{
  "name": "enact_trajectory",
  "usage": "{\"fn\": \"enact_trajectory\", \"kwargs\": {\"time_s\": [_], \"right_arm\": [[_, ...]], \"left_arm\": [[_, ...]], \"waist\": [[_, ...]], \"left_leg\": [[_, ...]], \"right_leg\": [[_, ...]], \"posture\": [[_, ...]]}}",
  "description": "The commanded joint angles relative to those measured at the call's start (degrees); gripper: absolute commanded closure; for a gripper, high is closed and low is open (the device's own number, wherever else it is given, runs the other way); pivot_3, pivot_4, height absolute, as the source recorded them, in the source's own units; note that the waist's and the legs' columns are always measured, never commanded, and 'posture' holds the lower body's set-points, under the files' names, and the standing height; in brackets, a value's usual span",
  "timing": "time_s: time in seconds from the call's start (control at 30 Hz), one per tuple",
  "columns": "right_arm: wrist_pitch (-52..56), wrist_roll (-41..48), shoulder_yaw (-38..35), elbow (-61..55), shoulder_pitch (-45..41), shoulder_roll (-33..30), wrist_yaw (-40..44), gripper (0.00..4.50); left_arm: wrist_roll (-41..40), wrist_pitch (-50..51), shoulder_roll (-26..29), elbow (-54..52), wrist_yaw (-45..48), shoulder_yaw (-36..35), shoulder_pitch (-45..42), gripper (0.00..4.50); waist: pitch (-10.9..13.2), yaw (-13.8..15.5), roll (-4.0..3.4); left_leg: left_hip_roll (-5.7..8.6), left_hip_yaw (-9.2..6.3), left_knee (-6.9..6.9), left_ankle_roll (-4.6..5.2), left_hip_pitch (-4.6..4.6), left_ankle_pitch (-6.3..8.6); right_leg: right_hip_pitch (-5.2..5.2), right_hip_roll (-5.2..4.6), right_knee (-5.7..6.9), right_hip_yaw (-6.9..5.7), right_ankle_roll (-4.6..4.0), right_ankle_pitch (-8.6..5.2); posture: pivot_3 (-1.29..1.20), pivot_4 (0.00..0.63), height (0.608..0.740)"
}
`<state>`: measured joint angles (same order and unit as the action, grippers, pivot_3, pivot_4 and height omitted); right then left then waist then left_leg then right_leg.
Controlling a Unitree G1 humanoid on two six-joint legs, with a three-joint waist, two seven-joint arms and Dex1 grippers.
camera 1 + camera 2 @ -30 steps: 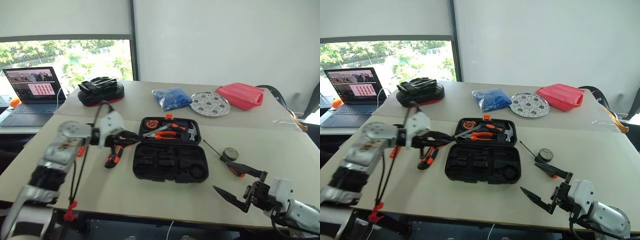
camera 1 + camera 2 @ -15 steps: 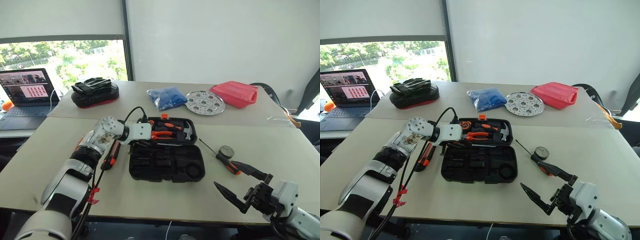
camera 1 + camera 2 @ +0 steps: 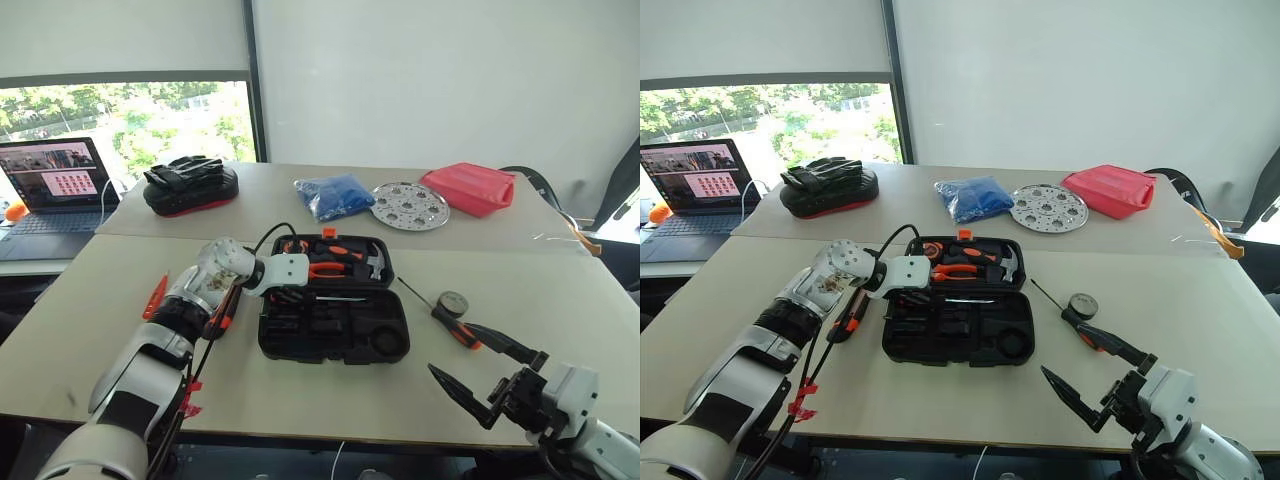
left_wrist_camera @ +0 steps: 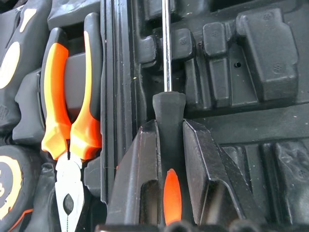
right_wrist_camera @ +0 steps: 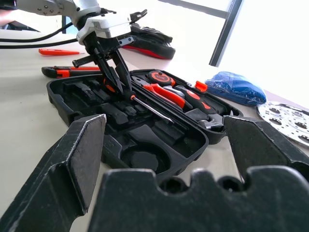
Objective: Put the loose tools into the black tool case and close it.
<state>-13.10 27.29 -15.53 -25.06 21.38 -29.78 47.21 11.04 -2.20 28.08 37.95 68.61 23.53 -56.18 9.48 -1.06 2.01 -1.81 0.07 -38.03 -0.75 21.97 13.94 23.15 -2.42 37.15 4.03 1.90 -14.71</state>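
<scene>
Here we see the left hand [image 4: 166, 159] reaching forward and down over the open black tool case [image 3: 333, 325] on the tabletop [image 3: 560, 310], clamped on a screwdriver [image 4: 167, 116]. The right hand [image 3: 487, 375] hovers low near the front edge, fingers spread wide, empty. No lettering is legible.

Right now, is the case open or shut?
Open. The case lies flat with both halves spread, pliers in the far half, and the left gripper holding a screwdriver over the near half.
</scene>
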Motion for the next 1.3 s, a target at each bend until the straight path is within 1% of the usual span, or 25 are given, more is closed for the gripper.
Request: {"fn": "enact_trajectory", "kwargs": {"time_s": [0.03,0.1,0.27,0.33,0.37,0.43,0.5,0.6,0.63,0.7,0.77,0.8,0.9,0.93,1.0,1.3], "right_arm": [[-0.57,0.53,-0.19,-1.28,-0.34,0.26,-0.10,0.00],[-0.56,0.44,0.09,-1.27,-0.39,0.32,-0.09,0.00],[-0.44,0.23,0.99,-1.49,-0.54,0.54,-0.35,0.00],[-0.49,0.31,1.15,-1.46,-0.43,0.54,-0.25,0.00],[-0.48,0.36,1.16,-1.43,-0.40,0.55,-0.24,0.00],[-0.51,0.42,1.20,-1.38,-0.29,0.57,-0.16,0.00],[-0.51,0.47,1.29,-1.31,-0.18,0.55,0.00,0.00],[-0.53,0.55,1.39,-1.08,-0.14,0.57,0.19,0.00],[-0.51,0.53,1.46,-0.95,-0.19,0.57,0.26,0.00],[-0.36,0.56,1.67,-0.81,-0.32,0.53,0.39,0.00],[-0.28,0.44,2.01,-0.73,-0.48,0.60,0.41,0.00],[-0.32,0.39,2.14,-0.64,-0.57,0.64,0.41,0.00],[-0.46,0.29,2.36,-0.35,-0.84,0.61,0.40,0.00],[-0.43,0.29,2.38,-0.26,-1.01,0.57,0.37,0.00],[-0.41,0.32,2.39,-0.13,-1.23,0.43,0.37,0.00],[0.09,0.60,1.60,-0.82,-0.99,-0.17,0.04,0.00]], "left_arm": [[1.28,4.01,0.15,-1.14,-0.67,-0.21,0.40,4.10],[1.03,5.83,-0.36,-1.64,-1.09,-0.49,0.36,4.10],[2.23,7.99,0.44,-2.66,0.32,0.82,1.00,4.10],[1.72,8.23,0.76,-3.84,0.69,0.40,1.46,3.23],[1.22,7.98,0.70,-4.40,0.23,-0.29,1.59,3.00],[-0.19,6.10,0.47,-5.24,-0.86,-2.17,1.59,2.23],[-3.05,3.36,0.35,-6.47,-0.54,-4.45,1.55,1.76],[-8.54,1.84,-0.06,-9.31,1.37,-8.36,1.99,1.76],[-9.97,1.60,0.10,-9.95,2.24,-9.22,2.18,1.76],[-10.52,1.01,0.63,-9.83,1.77,-10.14,2.39,1.76],[-9.34,-0.29,1.03,-7.89,0.49,-10.02,3.07,2.28],[-9.14,-0.59,0.93,-7.07,0.21,-9.97,3.58,2.43],[-8.67,-0.73,0.22,-5.24,-0.93,-9.52,4.56,3.53],[-7.97,1.05,-0.09,-4.42,-2.18,-9.21,4.66,3.89],[-7.84,3.64,-0.79,-3.10,-2.96,-9.04,4.85,4.44],[-7.48,3.87,-2.78,-1.36,-3.82,-8.64,5.89,4.44]], "waist": [[0.00,-0.01,0.00],[-0.01,0.05,-0.01],[-0.01,0.04,-0.02],[-0.02,-0.04,-0.02],[-0.02,-0.13,-0.03],[-0.02,0.05,-0.04],[-0.03,0.30,-0.05],[-0.02,0.39,-0.04],[-0.02,0.38,-0.04],[-0.02,0.35,-0.05],[-0.02,0.33,-0.05],[-0.02,0.27,-0.05],[-0.02,0.09,-0.05],[-0.02,0.10,-0.05],[-0.02,0.22,-0.05],[-0.02,0.32,-0.05]], "left_leg": [[-0.01,0.00,0.00,0.01,-0.01,-0.01],[0.00,0.00,-0.01,0.01,0.00,-0.02],[0.00,-0.01,-0.05,0.01,0.00,-0.02],[-0.01,-0.01,-0.05,0.01,0.00,-0.02],[-0.01,-0.01,-0.05,0.01,0.00,-0.02],[-0.01,-0.02,-0.05,0.01,0.03,-0.02],[0.00,-0.04,-0.08,0.01,0.05,-0.02],[-0.01,-0.05,-0.19,0.01,0.16,-0.02],[-0.01,-0.07,-0.23,0.01,0.25,-0.01],[0.00,-0.07,-0.25,0.03,0.29,0.00],[0.00,-0.07,-0.24,0.04,0.28,0.01],[0.00,-0.07,-0.24,0.05,0.27,0.01],[0.00,-0.07,-0.24,0.05,0.23,0.01],[0.00,-0.07,-0.24,0.04,0.22,0.01],[0.00,-0.07,-0.25,0.04,0.23,0.01],[0.01,-0.08,-0.28,0.05,0.28,0.01]], "right_leg": [[0.00,0.01,0.02,0.00,0.00,0.00],[0.00,0.01,0.02,0.00,0.00,0.00],[0.00,0.01,0.02,0.00,0.00,0.01],[0.00,0.01,0.03,0.00,0.00,0.01],[0.00,0.01,0.03,0.00,0.00,0.01],[0.04,0.02,0.03,0.00,0.00,0.01],[0.01,0.00,0.03,-0.01,0.00,0.02],[0.08,0.00,0.03,-0.04,0.00,0.03],[0.11,0.00,0.02,-0.06,-0.14,0.12],[0.13,-0.01,-0.01,-0.06,-0.32,0.24],[0.12,-0.02,-0.02,-0.06,-0.32,0.24],[0.12,-0.01,-0.02,-0.06,-0.32,0.24],[0.10,-0.01,0.01,-0.05,-0.32,0.24],[0.09,-0.01,0.01,-0.05,-0.31,0.23],[0.10,-0.01,0.01,-0.06,-0.31,0.23],[0.10,-0.01,-0.01,-0.07,-0.31,0.24]], "posture": [[0.00,0.150,0.740],[0.00,0.150,0.740],[0.00,0.150,0.740],[0.00,0.150,0.740],[0.00,0.150,0.740],[0.00,0.150,0.740],[0.00,0.150,0.740],[0.00,0.150,0.740],[0.00,0.150,0.740],[0.00,0.150,0.740],[0.00,0.150,0.740],[0.00,0.150,0.740],[0.00,0.150,0.740],[0.00,0.150,0.740],[0.00,0.150,0.740],[0.00,0.150,0.740]]}}
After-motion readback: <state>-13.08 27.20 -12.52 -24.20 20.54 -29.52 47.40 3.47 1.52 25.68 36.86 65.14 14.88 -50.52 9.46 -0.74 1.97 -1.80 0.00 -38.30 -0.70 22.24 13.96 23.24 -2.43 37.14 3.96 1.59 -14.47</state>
